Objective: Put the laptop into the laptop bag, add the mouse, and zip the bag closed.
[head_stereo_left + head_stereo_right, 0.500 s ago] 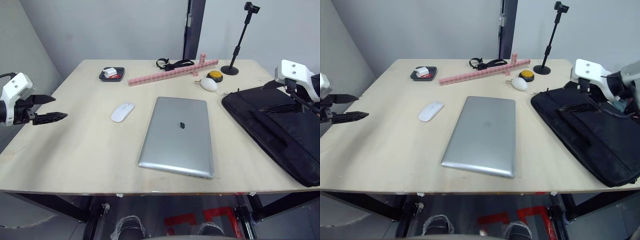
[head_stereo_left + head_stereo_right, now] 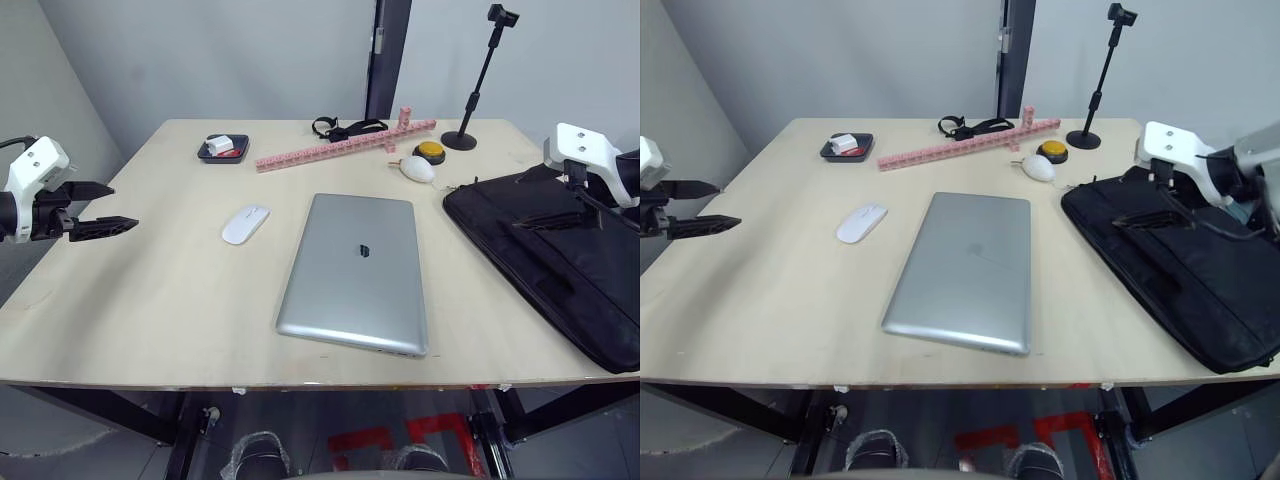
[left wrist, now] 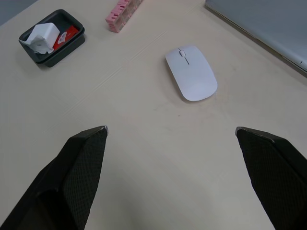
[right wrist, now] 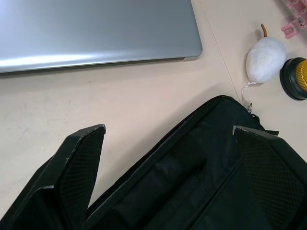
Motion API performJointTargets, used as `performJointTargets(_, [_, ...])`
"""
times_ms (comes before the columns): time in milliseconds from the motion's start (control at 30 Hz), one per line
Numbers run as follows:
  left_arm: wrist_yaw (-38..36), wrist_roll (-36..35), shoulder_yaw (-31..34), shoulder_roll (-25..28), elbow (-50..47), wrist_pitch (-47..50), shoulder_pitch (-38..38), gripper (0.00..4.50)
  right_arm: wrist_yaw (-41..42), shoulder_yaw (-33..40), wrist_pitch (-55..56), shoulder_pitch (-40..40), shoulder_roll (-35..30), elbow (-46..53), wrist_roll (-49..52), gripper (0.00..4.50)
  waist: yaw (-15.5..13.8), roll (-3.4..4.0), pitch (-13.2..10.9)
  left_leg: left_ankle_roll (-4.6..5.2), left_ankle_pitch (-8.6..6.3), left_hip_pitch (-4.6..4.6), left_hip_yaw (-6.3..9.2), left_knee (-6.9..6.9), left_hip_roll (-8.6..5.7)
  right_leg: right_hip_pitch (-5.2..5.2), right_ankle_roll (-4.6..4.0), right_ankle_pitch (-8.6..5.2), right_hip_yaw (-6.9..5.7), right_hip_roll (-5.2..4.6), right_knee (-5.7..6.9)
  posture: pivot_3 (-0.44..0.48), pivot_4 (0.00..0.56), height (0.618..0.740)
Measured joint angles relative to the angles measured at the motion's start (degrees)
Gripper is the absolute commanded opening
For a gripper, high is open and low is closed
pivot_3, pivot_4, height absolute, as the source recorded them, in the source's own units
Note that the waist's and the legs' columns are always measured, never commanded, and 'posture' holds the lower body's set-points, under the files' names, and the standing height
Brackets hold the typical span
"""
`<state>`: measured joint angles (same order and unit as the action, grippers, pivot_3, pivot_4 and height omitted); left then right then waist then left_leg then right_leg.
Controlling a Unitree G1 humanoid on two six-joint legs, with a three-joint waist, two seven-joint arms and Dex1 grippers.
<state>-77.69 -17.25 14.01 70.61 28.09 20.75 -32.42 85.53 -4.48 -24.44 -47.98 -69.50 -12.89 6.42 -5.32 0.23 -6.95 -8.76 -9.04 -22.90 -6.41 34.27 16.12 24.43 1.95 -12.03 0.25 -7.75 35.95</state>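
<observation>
Mouse [image 3: 191, 73] scroll line, left wrist view

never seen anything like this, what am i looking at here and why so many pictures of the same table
It is one moment seen by four cameras on a humanoid robot. Two sit in its head like eyes and look down over a wooden table. The other two sit on its wrists and look along each gripper's two black fingers.

The left gripper hovers open over the table's left edge, holding nothing. Its wrist view looks towards a flat white mouse. The right gripper hangs open above a black laptop bag lying at the right, also holding nothing.

In the middle lies a closed silver laptop. At the far side are a small dark tray, a pink strip of blocks, a white egg-shaped thing, a yellow button and a small black stand.
</observation>
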Motion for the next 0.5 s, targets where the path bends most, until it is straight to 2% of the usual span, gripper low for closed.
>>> performJointTargets(500, [-1.03,-0.13,-0.06,1.02,0.14,2.28,-0.29,4.47,-0.63,-0.91,-0.51,-0.06,0.76,0.01,-0.02,4.50,-0.09,0.00,0.00,0.00,0.00,0.00,0.00,0.01,0.00,0.00,0.00,0.00,0.00,0.00,0.01,0.000,0.150,0.740])
